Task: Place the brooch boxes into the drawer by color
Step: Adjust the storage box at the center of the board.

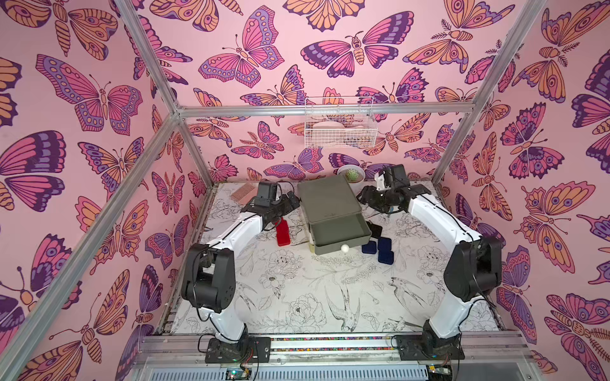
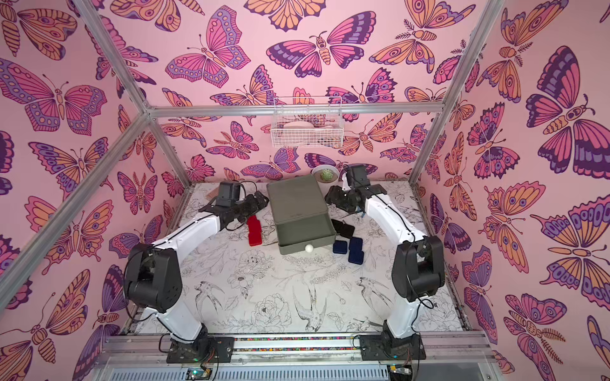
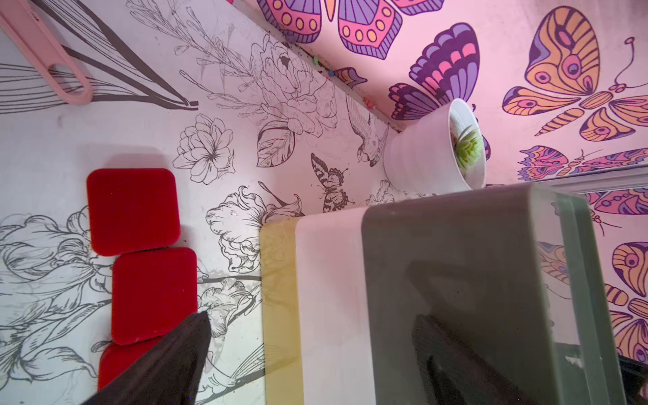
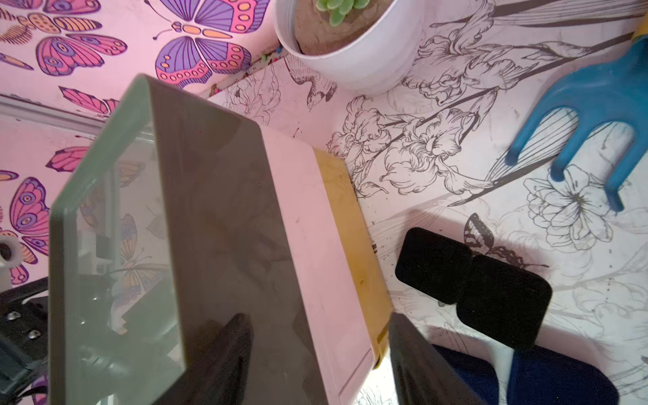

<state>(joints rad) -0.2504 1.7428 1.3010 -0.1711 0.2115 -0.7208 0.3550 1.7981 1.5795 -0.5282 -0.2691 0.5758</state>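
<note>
Arms both rise from bases at the near edge of the desk point(image 1: 297, 290). Their elbows are held high and their forearms slant inward toward the drawer chest point(image 1: 325, 198), one on each flank.

The left claw point(image 1: 292, 203) sits close to the chest's left side with its fingers point(image 3: 168, 354) spread wide and nothing pinched. In the left wrist view one finger lies over the red brooch boxes point(image 3: 133, 210) and the other over the chest's grey-green wall. Whether it touches that wall I cannot tell.

The right claw point(image 1: 363, 198) mirrors it at the chest's right side, with its wrist turned inward. Its fingers point(image 4: 420, 364) are also apart and grip nothing.

The top drawer point(image 1: 340, 231) is pulled out toward the bases, its white knob point(image 1: 345, 248) at the front. All the boxes in view lie on the desk outside it:
- Three red ones lie in a touching row left of the chest, under the left wrist.
- Two black brooch boxes point(image 4: 433, 264) lie against each other, right of the open drawer.
- The navy brooch boxes point(image 1: 384, 250) cluster nearer the drawer's front right corner.

A white plant pot point(image 1: 351, 174) stands behind the chest. A blue garden fork point(image 4: 596, 101) lies beyond the black boxes, and a pink comb point(image 1: 244, 192) lies at the back left.
</note>
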